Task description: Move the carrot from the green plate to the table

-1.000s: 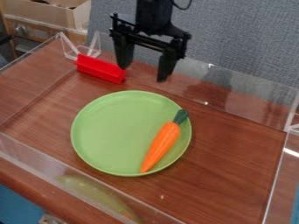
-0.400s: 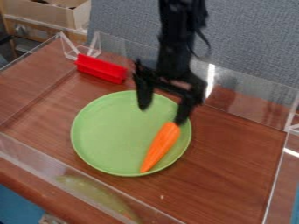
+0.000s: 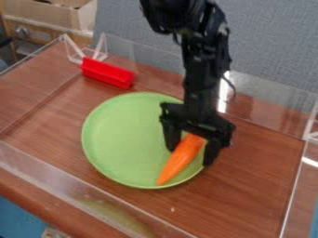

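The orange carrot (image 3: 181, 160) lies on the right part of the light-green plate (image 3: 118, 139), its narrow tip pointing toward the front rim. Its stem end is hidden behind the black gripper (image 3: 195, 151). The gripper has come straight down over the carrot's upper end and is open, one finger (image 3: 170, 138) on each side of the carrot. I cannot tell whether the fingers touch it. The plate rests on the reddish-brown table (image 3: 50, 102).
A red block (image 3: 107, 72) lies at the back left of the table. Low clear acrylic walls (image 3: 292, 200) run round the tabletop. Cardboard boxes (image 3: 50, 14) stand beyond the back left wall.
The gripper has dropped from above the back of the table down and toward the front, onto the carrot's upper end. It stayed open. Carrot and plate have shifted a little to the right.
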Available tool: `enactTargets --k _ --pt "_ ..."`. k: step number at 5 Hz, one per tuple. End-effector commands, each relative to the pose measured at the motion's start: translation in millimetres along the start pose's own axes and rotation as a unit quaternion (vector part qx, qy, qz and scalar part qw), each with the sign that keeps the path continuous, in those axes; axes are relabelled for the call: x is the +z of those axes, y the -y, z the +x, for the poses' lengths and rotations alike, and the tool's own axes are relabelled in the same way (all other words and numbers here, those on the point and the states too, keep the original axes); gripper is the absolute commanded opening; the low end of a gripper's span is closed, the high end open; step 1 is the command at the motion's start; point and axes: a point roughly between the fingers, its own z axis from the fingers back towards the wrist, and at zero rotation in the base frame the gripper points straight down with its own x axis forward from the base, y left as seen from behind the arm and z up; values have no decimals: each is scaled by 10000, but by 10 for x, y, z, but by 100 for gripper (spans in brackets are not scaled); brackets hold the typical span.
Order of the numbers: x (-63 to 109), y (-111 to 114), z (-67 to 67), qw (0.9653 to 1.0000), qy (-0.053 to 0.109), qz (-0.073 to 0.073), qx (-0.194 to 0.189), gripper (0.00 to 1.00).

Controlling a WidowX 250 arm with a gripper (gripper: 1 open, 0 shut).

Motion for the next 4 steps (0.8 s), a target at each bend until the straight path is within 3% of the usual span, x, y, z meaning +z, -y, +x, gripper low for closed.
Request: enactTargets --k 1,4 --pt "-45 68 53 9999 46 -63 -94 0" --pt "15 142 158 9995 80 -302 20 0"
